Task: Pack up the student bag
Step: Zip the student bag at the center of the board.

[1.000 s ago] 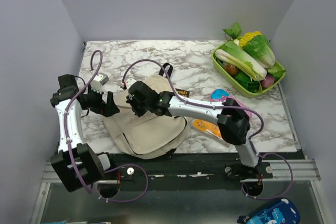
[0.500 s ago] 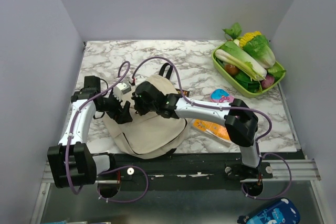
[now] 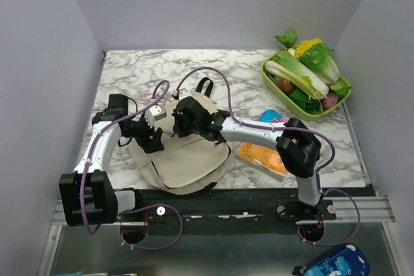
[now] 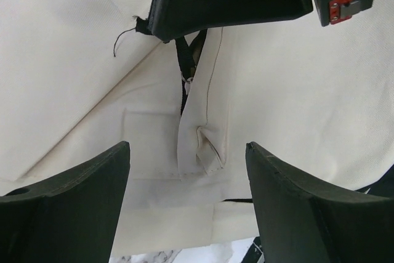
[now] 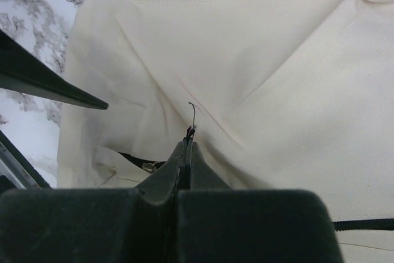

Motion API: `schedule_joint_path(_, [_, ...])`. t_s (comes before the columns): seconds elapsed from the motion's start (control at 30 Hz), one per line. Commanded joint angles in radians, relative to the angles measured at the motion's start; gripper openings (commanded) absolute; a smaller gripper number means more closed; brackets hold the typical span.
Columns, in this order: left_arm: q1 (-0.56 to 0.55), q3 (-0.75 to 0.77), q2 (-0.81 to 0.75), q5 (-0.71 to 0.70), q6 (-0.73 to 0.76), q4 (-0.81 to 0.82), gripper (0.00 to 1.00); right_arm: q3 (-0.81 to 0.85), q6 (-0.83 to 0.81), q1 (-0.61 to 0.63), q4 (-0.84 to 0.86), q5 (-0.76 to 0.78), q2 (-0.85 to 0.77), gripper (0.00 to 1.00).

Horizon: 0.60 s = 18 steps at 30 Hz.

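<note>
Your right gripper (image 5: 186,152) is clamped on a thin black tab (image 5: 188,132) of the student bag (image 3: 194,163), which lies at the near edge of the bench (image 3: 259,75). Draw the tab steadily along the seam. Bring the left gripper (image 4: 186,195), wide apart just above, down to pin the cream fabric.

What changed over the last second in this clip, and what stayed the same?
The left end effector swung right from beside the student bag onto it and hangs open over the fabric. The right end effector, shut on a black tab of the bag, shifted slightly right and toward the back. The vegetable tray and orange booklet stayed put.
</note>
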Motion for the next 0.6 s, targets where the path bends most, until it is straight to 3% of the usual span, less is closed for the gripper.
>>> schedule_joint_path(0.0, [-0.020, -0.010, 0.055, 0.058, 0.074, 0.032, 0.81, -0.005, 0.019, -0.010, 0.042, -0.009, -0.046, 0.01])
schedule_joint_path(0.3, [-0.050, 0.082, 0.181, 0.108, 0.125, -0.015, 0.73, -0.005, 0.022, -0.021, 0.047, -0.037, -0.063, 0.01])
schedule_joint_path(0.4, [-0.052, 0.090, 0.184, 0.112, 0.139, -0.024, 0.61, -0.011, 0.023, -0.021, 0.049, -0.045, -0.066, 0.01])
schedule_joint_path(0.43, [-0.052, 0.090, 0.181, 0.115, 0.146, -0.028, 0.50, -0.013, 0.023, -0.021, 0.050, -0.046, -0.066, 0.01])
schedule_joint_path(0.57, [-0.057, 0.090, 0.180, 0.121, 0.199, -0.098, 0.27, -0.016, 0.023, -0.025, 0.049, -0.046, -0.062, 0.01])
